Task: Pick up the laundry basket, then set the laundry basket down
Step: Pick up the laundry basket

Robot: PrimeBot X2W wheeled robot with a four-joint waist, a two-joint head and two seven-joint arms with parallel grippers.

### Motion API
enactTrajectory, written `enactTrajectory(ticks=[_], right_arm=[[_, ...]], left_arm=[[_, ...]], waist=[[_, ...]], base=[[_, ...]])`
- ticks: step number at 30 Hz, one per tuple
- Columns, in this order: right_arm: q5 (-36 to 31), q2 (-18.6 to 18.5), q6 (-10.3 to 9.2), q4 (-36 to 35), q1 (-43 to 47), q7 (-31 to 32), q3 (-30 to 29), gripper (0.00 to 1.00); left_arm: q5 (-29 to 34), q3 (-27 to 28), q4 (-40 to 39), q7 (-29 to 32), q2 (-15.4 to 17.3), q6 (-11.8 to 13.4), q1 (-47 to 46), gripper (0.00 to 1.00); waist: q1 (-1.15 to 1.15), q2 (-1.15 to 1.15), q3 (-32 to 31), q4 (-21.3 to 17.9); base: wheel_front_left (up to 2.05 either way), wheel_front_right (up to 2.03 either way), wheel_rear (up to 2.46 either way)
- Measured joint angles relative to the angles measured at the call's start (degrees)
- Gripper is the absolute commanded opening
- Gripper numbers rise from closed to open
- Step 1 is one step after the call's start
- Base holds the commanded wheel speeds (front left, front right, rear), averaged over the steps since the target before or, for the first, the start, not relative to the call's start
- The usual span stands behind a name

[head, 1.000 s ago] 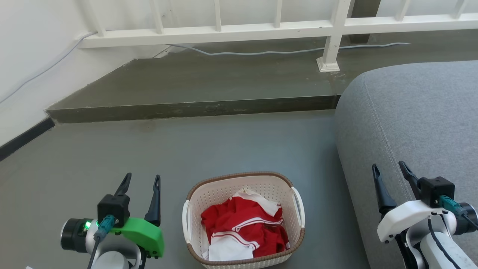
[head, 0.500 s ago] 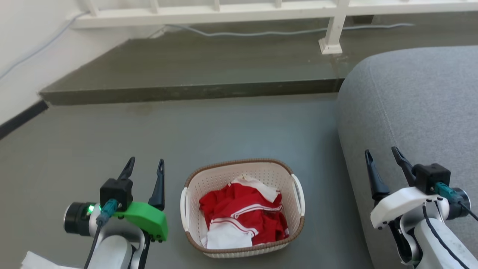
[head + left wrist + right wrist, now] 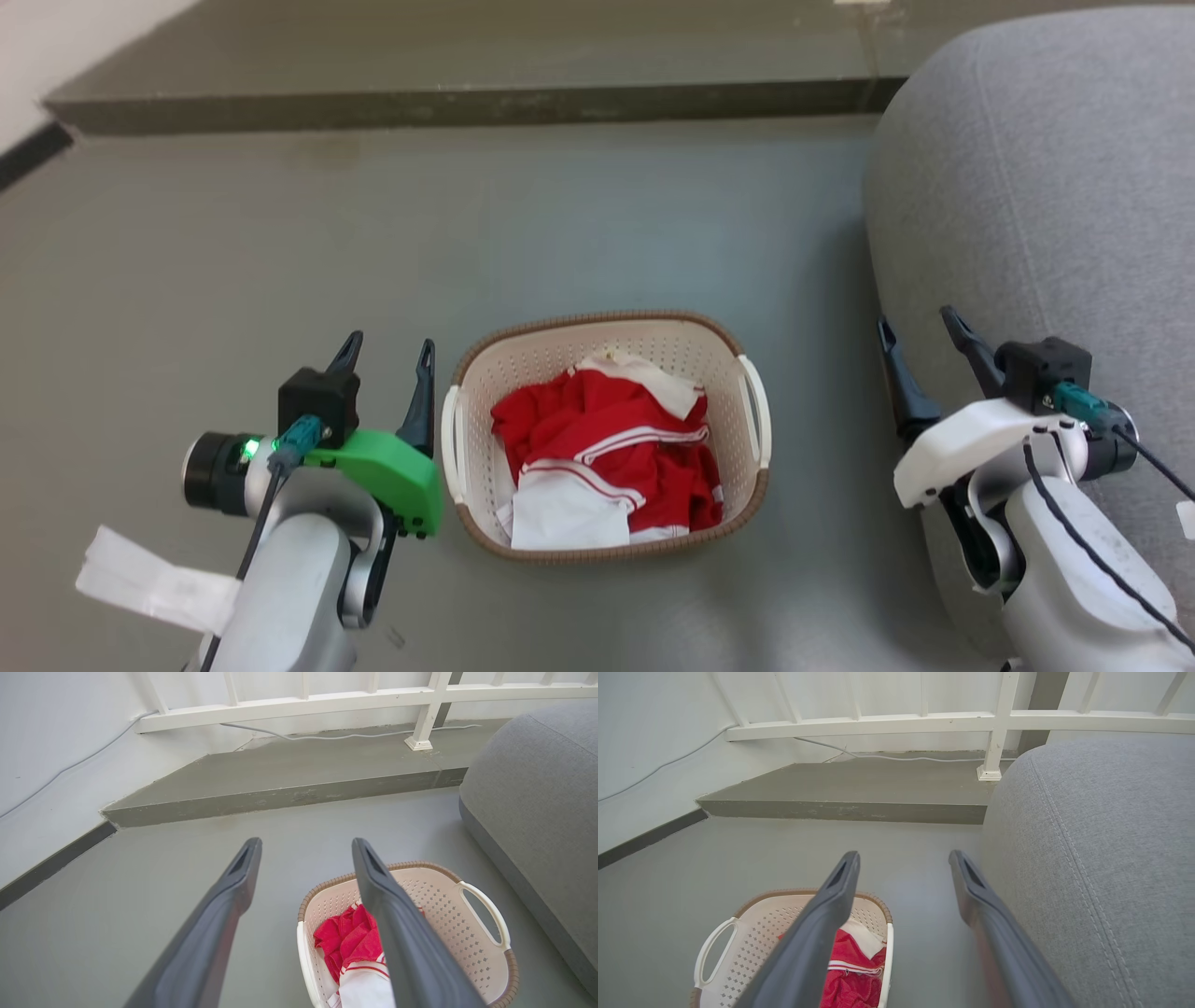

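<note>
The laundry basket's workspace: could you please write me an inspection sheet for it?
Surface: grey floor.
Job's things: laundry basket upright on the floor, holding red and white clothes.
Clutter: white paper strip beside the left forearm.
Grippers: left gripper open, close beside the basket's left handle; right gripper open, further off, by the grey sofa.
Cables: grey cable along the step.
Surroundings: sofa on the right, raised step and white railing ahead.

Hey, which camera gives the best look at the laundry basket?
The head view: the laundry basket shows whole, rim and both handles, with red and white clothes inside. Each wrist view crops it at the bottom edge.
</note>
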Motion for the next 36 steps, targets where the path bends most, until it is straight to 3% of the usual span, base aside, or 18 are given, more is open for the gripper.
enactTrajectory(ticks=[36], right_arm=[[-2.03, 2.26, 3.02, 14.11, -25.13, 4.37, 3.50, 1.00]], left_arm=[[-1.09, -1.42, 18.84, 4.83, -3.18, -6.91, -26.15, 1.00]], waist=[[0.01, 0.00, 29.09, 1.51]], base=[[0.00, 0.00, 0.00]])
